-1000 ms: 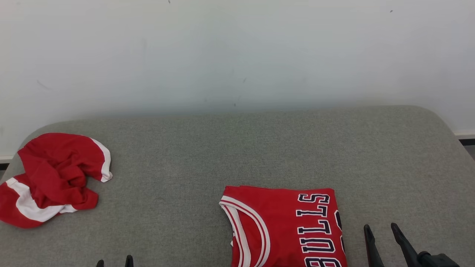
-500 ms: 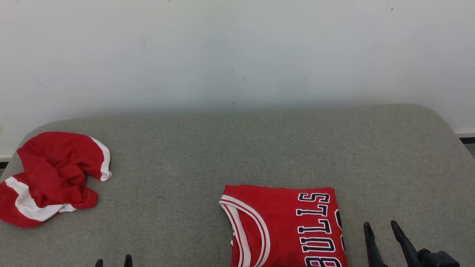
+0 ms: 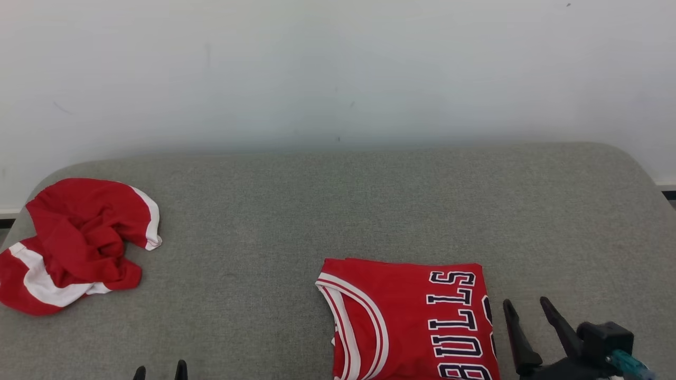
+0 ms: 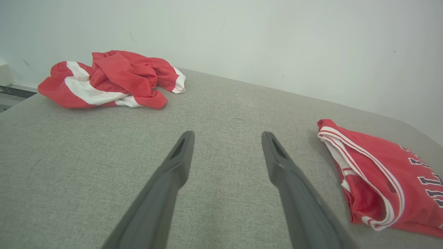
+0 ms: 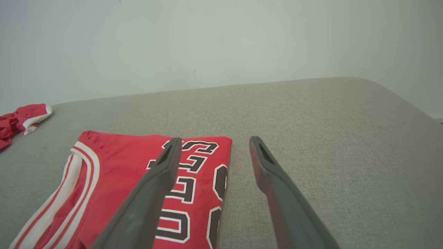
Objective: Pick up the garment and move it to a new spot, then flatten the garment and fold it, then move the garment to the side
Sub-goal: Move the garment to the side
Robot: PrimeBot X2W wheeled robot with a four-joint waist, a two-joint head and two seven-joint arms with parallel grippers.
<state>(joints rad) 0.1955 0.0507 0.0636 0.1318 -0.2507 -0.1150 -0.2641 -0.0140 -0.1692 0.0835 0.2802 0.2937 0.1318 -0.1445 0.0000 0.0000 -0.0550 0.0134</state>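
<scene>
1. Grey woven fabric covers the broad padded surface that bears both garments. A plain white wall stands behind it.
2. You will find the folded red basketball jersey with white trim and navy "BULLS" lettering lying flat on the near part of that surface, right of the middle. Its neckline faces the robot's left and the lettering runs along its right edge.
3. A crumpled red garment with white bands sits in a heap at the surface's left end, well apart from the jersey.
4. Your right gripper has its two dark fingers spread wide with nothing between them, just beside the jersey's right edge. In the right wrist view one finger crosses the lettering and the other lies over bare grey fabric. You cannot tell whether the tips touch the cloth.
5. Your left gripper is also spread apart and empty. It is over bare grey fabric between the two garments, with the heap ahead to its left and the jersey to its right.
</scene>
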